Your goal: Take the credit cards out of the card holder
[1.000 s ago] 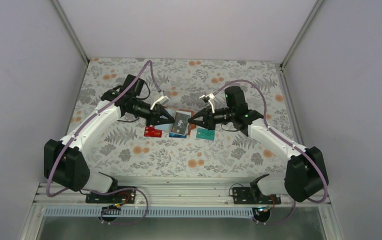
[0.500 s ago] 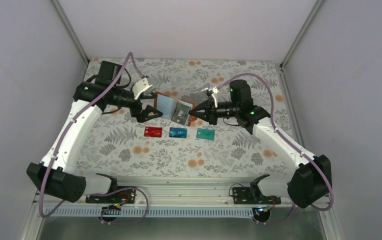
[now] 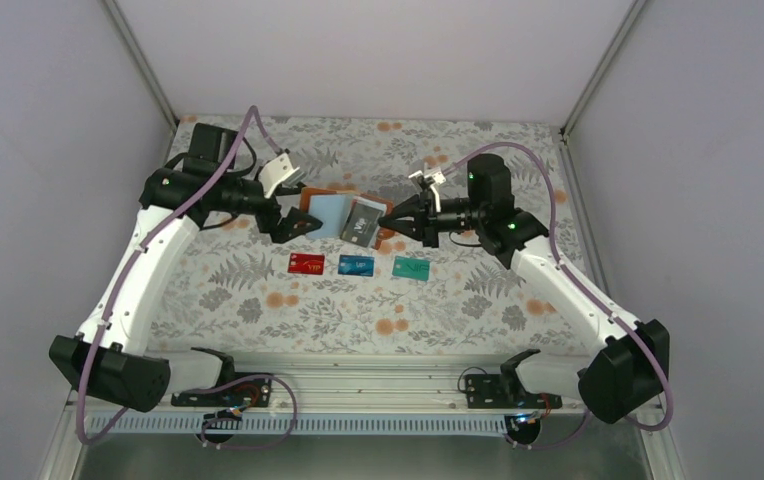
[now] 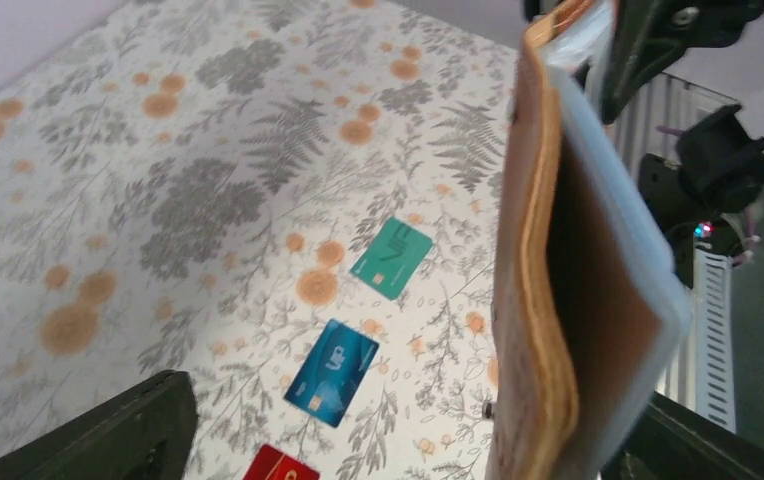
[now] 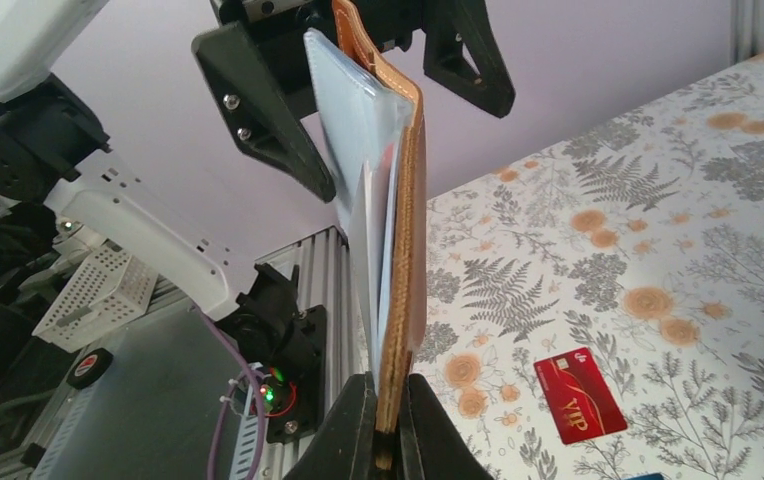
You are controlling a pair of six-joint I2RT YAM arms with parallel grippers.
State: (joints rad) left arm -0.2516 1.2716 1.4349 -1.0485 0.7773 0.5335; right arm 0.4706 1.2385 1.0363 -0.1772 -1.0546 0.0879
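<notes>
Right gripper [image 5: 386, 392]: jaws pinched together on the right edge of the brown leather card holder [image 5: 405, 230], holding it up off the table [image 3: 258, 300], spine roughly upright and open like a book. Pale grey-blue pockets face the camera in the top view.

Left gripper [image 3: 303, 223]: jaws wide apart, nothing held. In both wrist views its two black fingers [image 5: 263, 105] sit either side of the holder's free edge (can't see any contact with the leather).

Cards:
- dark card [image 3: 362, 222] in a pocket of the holder's right half, tilted, partly sticking out
- red card [image 3: 306, 263] with gold lettering, flat on the table
- blue card [image 3: 356, 265] just beside it, to its right
- teal card [image 3: 411, 268] next along to the right, small gap

The three loose cards form a row on the floral cloth, near side of the raised holder, none touching each other. From the left wrist view the holder is edge-on, so no pocket contents are readable there.
</notes>
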